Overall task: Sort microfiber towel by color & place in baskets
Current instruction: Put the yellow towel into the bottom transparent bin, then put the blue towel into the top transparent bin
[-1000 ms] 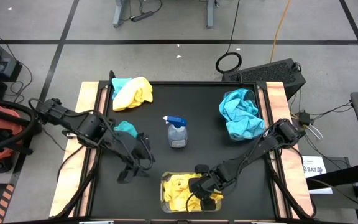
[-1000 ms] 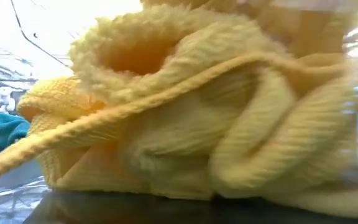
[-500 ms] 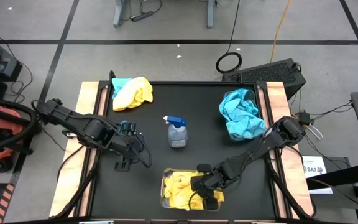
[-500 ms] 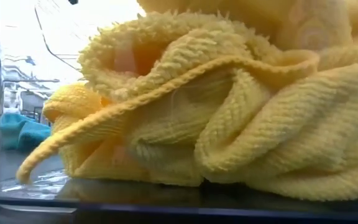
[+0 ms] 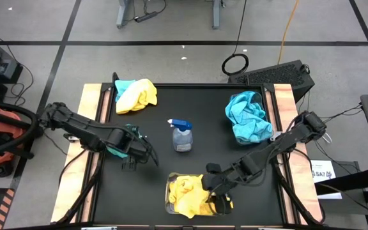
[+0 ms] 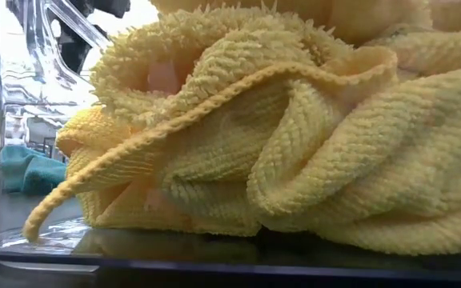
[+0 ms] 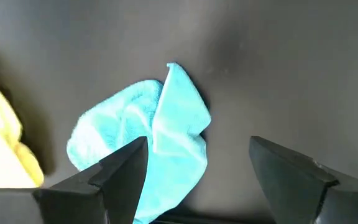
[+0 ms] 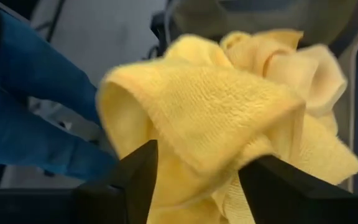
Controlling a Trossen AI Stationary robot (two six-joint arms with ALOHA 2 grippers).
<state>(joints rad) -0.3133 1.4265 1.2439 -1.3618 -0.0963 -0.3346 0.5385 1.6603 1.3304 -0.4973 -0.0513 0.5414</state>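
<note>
A clear basket (image 5: 168, 191) at the table's near edge holds bunched yellow microfiber towels (image 5: 187, 195), which fill the low view (image 6: 278, 136). My right gripper (image 5: 217, 195) hangs over the basket's right part, slanting down, open, its fingers on either side of the top yellow towel (image 8: 197, 106). My left gripper (image 5: 131, 152) points straight down, open, above a lone teal towel (image 7: 148, 130) that lies crumpled on the black table (image 5: 115, 151), left of centre. It does not touch the towel. My right gripper's open fingers (image 8: 135, 177) stand on either side of a raised fold of the top yellow towel (image 8: 185, 93). The view looks along the fingers, so I cannot tell whether they touch it. The towel rests on the pile in the basket.
A clear spray bottle with a blue trigger (image 5: 182, 135) stands at the table's centre. A yellow and a teal towel (image 5: 136, 94) lie at the far left corner. A heap of teal towels (image 5: 248, 115) lies at the far right. Wooden rails (image 5: 88, 108) edge the table.
My left gripper has come down and tipped over until it points straight down at the lone teal towel. My right gripper has risen out of the basket. The yellow towel has stayed in the basket, and its folds have loosened and spread.
</note>
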